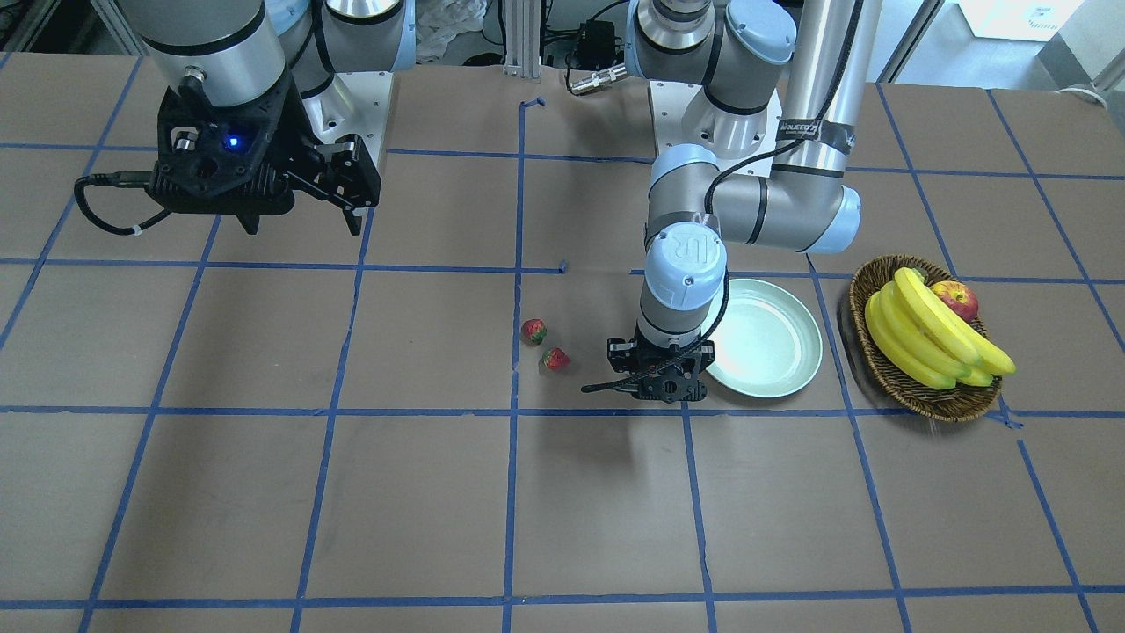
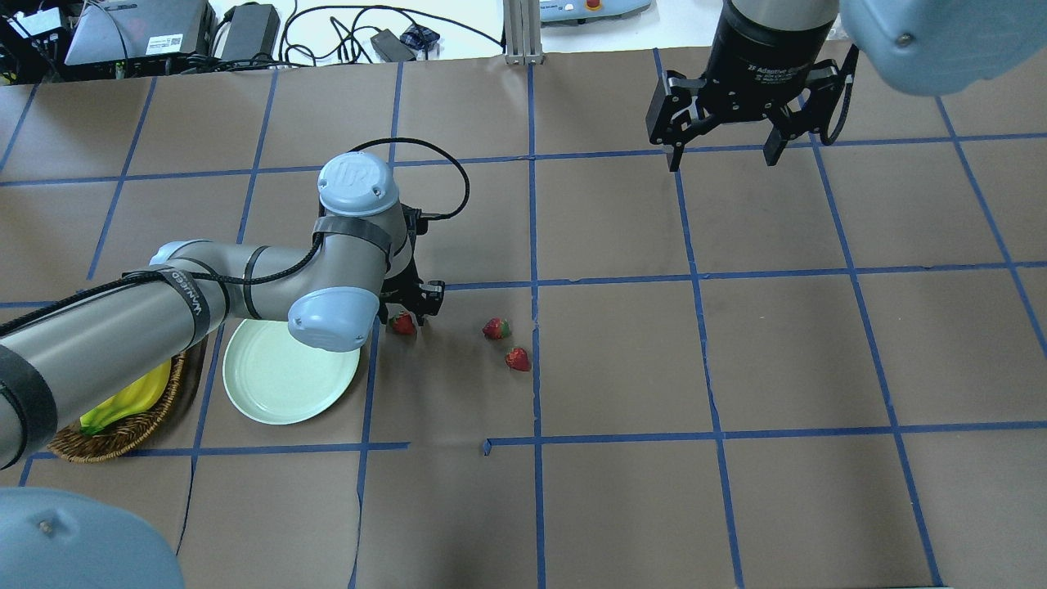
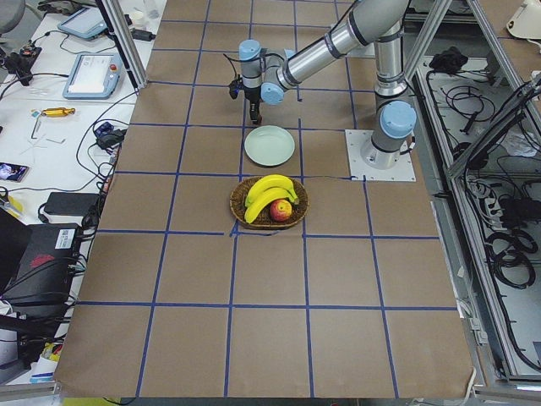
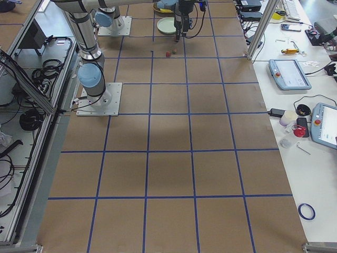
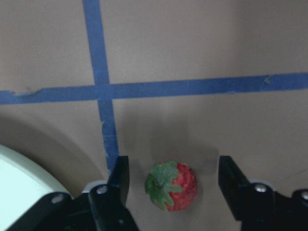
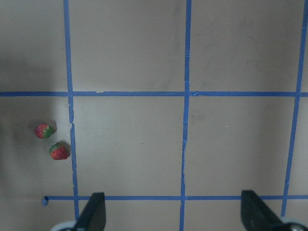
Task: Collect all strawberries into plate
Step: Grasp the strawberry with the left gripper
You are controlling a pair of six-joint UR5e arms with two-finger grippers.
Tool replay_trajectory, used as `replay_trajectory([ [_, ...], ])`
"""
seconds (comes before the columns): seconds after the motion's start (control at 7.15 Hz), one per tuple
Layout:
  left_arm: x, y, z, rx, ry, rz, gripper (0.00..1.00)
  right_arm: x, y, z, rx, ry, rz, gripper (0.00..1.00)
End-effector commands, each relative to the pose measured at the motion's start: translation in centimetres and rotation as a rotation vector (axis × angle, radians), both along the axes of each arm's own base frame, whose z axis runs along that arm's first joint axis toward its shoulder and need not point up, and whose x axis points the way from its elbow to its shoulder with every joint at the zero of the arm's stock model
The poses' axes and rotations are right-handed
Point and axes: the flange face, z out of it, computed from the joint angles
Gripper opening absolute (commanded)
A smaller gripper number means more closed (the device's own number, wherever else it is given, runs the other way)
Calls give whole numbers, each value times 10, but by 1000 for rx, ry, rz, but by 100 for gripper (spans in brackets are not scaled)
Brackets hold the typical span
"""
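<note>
Strawberries (image 1: 533, 331) all lie on the brown surface (image 2: 622, 368); none shows on the plate.

Reading across the overhead view, the basket (image 2: 123, 438) of bananas (image 2: 135, 393) sits far left. Next is the plate (image 2: 270, 393), its upper edge hidden under the left arm (image 2: 245, 282). Just past the rim, the left fingers (image 5: 119, 179) are down at the surface and spread wide, with the first berry (image 5: 172, 186) between them. Further right, the second berry (image 2: 496, 329) and third berry (image 2: 518, 358) lie close together beside a tape line (image 2: 536, 343). Far right and high up, the right fingers (image 2: 673, 149) hang wide apart, holding nothing, well away from any fruit.

What matters is how the first berry sits. The left wrist camera shows it on its side, midway between the fingers, with a gap on each side and touching neither. Its green cap turns toward the plate-side finger and its red tip toward the other. So its long axis runs roughly along the line on which the fingers would close. I'd judge a straight squeeze should catch it cap to tip, though so round a thing could roll. The left arm is plainly nearer to all three berries.

The front view hides the first berry behind the wrist. It does show more of the plate's bare bowl than the overhead view.
</note>
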Motion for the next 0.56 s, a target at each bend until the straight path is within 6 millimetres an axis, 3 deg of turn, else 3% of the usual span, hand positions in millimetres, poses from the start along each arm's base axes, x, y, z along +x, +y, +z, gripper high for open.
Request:
replay_trajectory([
  [0.0,3,2,4,14,-22,11,0,0,0,0,0,0,0,100],
  [0.14,5,0,15,16,-23,24,0,0,0,0,0,0,0,100],
  [0.28,11,-10,38,24,-36,29,0,1,0,0,0,0,0,100],
  [0.42,28,-14,64,100,-85,23,0,1,0,0,0,0,0,100],
])
